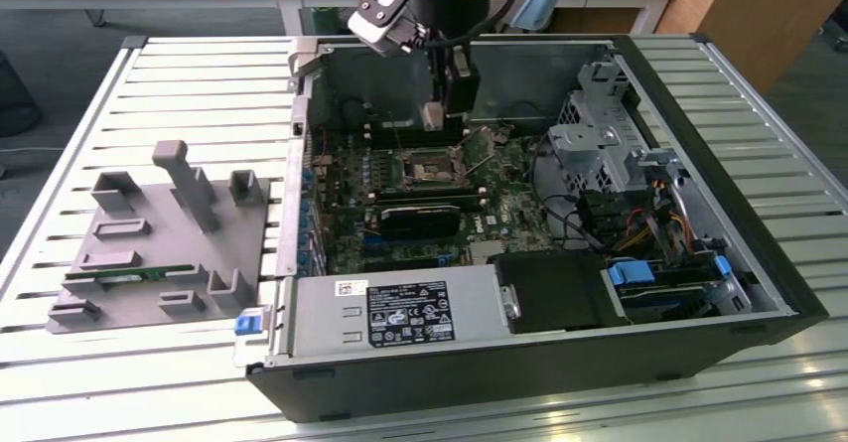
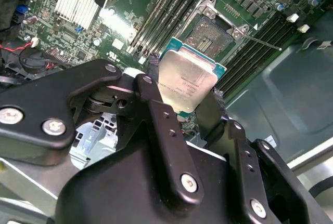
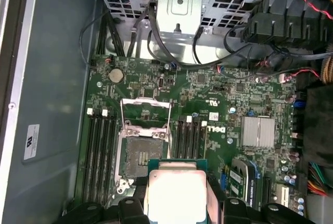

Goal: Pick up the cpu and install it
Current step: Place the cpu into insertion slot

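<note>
Claw [image 2: 183, 104] clenched on the cpu [image 2: 187, 78] by its edges, we are hanging over the board [image 3: 208, 89] inside the case [image 1: 557, 363], holding it flat, silver top up, with the open socket [image 3: 140, 154] sitting below it and just off to one side.

In the second wrist view I see my gripper [image 2: 183, 99] clamped on the cpu [image 2: 188, 76], one black finger at each side, the silver top facing the camera. The chip hangs above the green motherboard [image 2: 130, 31], near the open socket [image 2: 212, 36], not yet in it.
</note>
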You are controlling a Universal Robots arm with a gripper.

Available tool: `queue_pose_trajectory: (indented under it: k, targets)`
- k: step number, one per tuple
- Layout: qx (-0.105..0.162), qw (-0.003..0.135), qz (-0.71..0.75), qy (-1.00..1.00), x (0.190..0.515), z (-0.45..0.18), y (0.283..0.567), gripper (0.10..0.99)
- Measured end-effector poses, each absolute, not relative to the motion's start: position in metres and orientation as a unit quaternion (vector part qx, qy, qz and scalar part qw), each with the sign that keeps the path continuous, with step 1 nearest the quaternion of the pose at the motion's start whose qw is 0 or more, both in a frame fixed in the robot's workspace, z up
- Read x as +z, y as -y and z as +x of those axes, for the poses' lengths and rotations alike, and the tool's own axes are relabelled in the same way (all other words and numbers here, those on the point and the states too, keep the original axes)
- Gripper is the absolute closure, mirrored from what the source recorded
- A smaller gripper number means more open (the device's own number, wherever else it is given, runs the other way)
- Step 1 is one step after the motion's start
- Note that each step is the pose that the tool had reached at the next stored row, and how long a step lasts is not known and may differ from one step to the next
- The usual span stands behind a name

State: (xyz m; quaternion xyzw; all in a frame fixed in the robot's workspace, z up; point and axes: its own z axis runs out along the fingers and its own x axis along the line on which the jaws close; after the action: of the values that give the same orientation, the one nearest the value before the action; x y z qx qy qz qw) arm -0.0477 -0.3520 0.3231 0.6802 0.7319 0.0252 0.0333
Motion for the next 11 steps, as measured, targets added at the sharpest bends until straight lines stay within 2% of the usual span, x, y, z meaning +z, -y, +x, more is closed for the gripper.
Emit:
queue_pose_trajectory:
  k: [11]
  targets:
    - [0.02,0.029,0.681,-0.731,0.304,-0.048,0.336,0.557]
